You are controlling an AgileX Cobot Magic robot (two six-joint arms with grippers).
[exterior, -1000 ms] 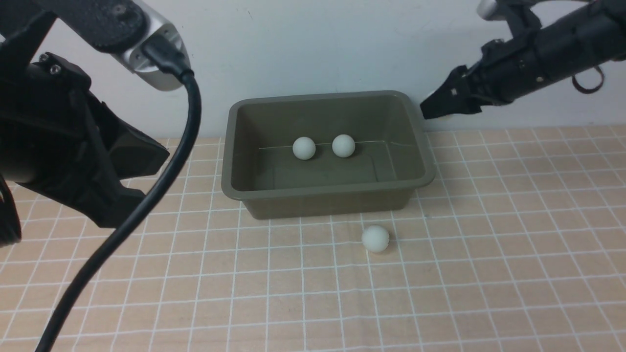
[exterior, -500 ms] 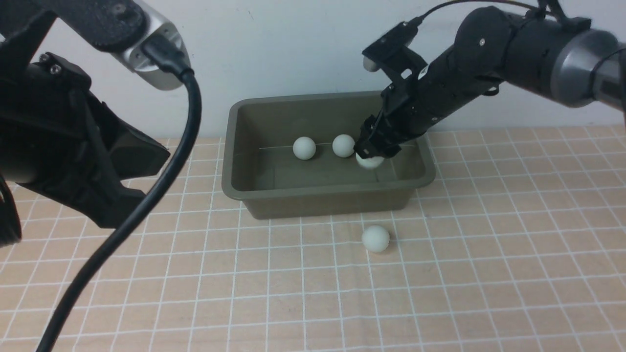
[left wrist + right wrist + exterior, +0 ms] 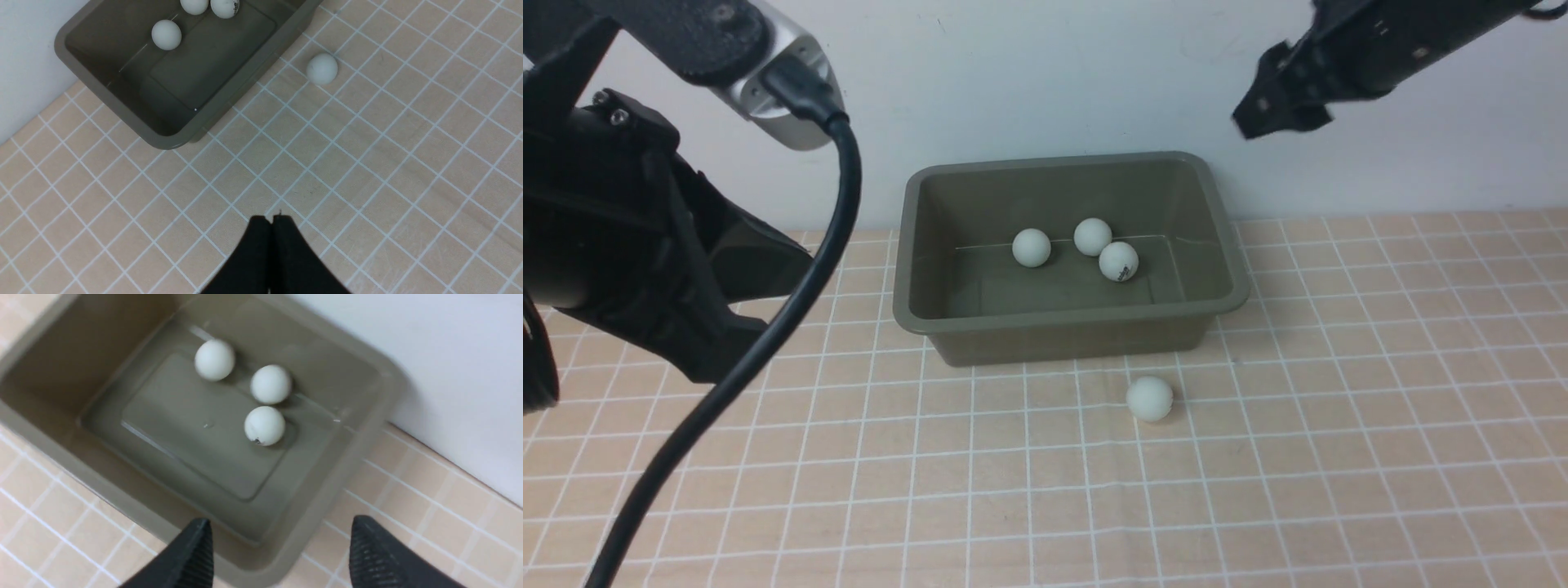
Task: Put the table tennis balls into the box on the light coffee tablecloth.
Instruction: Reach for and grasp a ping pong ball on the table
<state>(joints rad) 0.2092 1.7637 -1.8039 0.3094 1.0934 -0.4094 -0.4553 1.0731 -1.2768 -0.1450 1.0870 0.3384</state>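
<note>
The olive-green box (image 3: 1062, 322) stands on the light coffee tablecloth (image 3: 1339, 425) against the back wall. Three table tennis balls lie in it: one (image 3: 1032, 247) to the left, one (image 3: 1092, 236) in the middle, and one with a black mark (image 3: 1118, 261) touching it. A fourth ball (image 3: 1150, 398) lies on the cloth just in front of the box. My right gripper (image 3: 1250, 122) is open and empty, high above the box's right end; in its wrist view (image 3: 282, 539) the three balls (image 3: 264, 425) show below. My left gripper (image 3: 271, 220) is shut and empty, above the cloth, apart from the fourth ball (image 3: 322, 68).
My left arm (image 3: 645, 245) and its black cable (image 3: 792, 310) fill the left side of the front view. A white wall (image 3: 1054, 82) runs right behind the box. The cloth runs to the right and towards the front.
Half a second ago my right gripper was down in the box with a ball. It has let the ball go and risen up and to the right. The left arm has not moved.
</note>
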